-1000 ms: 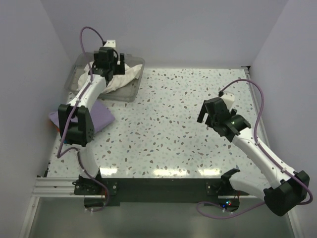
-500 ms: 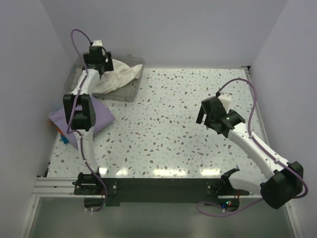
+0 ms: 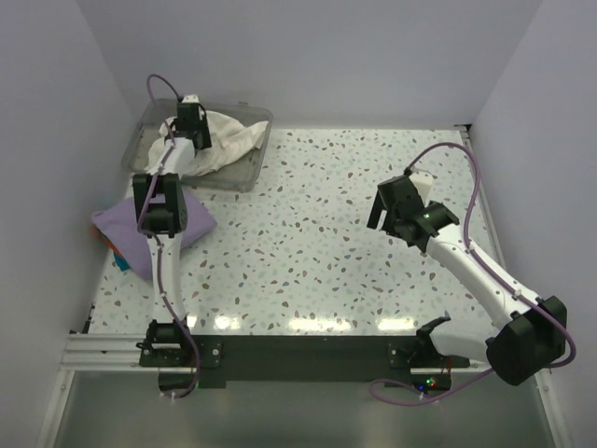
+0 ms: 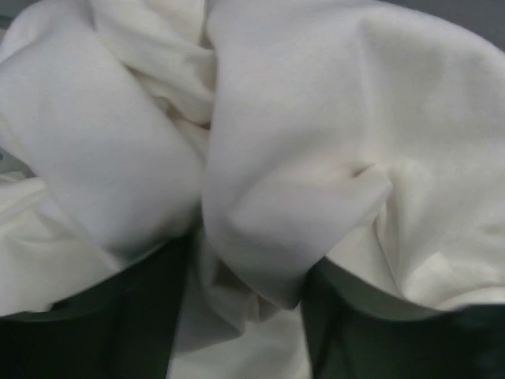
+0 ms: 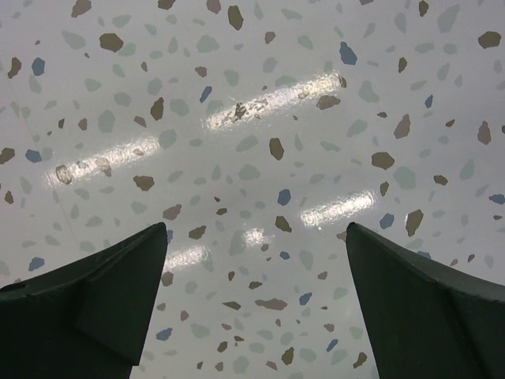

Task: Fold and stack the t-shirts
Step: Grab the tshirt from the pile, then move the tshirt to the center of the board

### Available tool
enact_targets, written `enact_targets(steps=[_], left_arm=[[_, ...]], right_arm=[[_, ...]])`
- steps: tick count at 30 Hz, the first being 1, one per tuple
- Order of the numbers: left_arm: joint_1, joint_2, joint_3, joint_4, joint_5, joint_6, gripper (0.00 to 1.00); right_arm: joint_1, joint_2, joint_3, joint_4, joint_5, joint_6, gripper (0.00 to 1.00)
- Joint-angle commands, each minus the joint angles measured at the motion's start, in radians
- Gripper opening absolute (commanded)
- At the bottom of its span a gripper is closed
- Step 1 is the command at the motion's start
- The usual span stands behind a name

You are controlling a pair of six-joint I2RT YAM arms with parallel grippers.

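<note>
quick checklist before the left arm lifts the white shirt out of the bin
1. Left claw at the cream-white t-shirt: ok, cloth is bunched between its fingers.
2. Grip firmly closed on the cloth: not ok, still closing.
3. Shirt free of the clear plastic bin: not ok, it lies crumpled inside.
4. Right claw free to help: ok, open and empty above the table.
5. Room to lay the shirt down: ok, the middle of the table is bare.
6. Lavender t-shirt out of the way: ok, it lies at the table's left edge.
</note>
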State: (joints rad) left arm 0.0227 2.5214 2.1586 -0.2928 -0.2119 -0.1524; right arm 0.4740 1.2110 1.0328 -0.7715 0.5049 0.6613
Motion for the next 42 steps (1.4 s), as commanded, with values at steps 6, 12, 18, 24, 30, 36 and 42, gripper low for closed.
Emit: enact_targets(steps=[6, 12, 18, 24, 30, 36, 42], left_arm=[[0.023, -0.154, -0.136, 0.187, 0.037, -0.016, 0.00], [0.023, -0.418, -0.308, 0.320, 0.101, -0.047, 0.00], [0.023, -0.670, -0.407, 0.362, 0.207, -0.072, 0.00], [-0.015, -0.935, -0.539, 0.343, 0.353, -0.039, 0.00], [-0.182, -1.119, -0.568, 0.199, 0.430, 0.014, 0.00], [-0.305, -1.228, -0.559, 0.163, 0.494, -0.105, 0.00], [-0.394, -1.187, -0.557, 0.075, 0.690, -0.148, 0.00]], right_arm=[[-0.012, -0.001, 0.027, 0.005, 0.012, -0.005, 0.99], [-0.018, 0.007, 0.029, 0.021, 0.000, -0.009, 0.99], [-0.020, -0.008, 0.015, 0.041, -0.017, -0.008, 0.99], [-0.035, -0.050, -0.005, 0.043, 0.006, -0.011, 0.99], [-0.084, -0.117, -0.023, 0.060, 0.024, -0.041, 0.99], [-0.144, -0.163, -0.017, 0.032, 0.070, -0.054, 0.99], [-0.160, -0.229, -0.037, 0.006, 0.121, -0.040, 0.99]])
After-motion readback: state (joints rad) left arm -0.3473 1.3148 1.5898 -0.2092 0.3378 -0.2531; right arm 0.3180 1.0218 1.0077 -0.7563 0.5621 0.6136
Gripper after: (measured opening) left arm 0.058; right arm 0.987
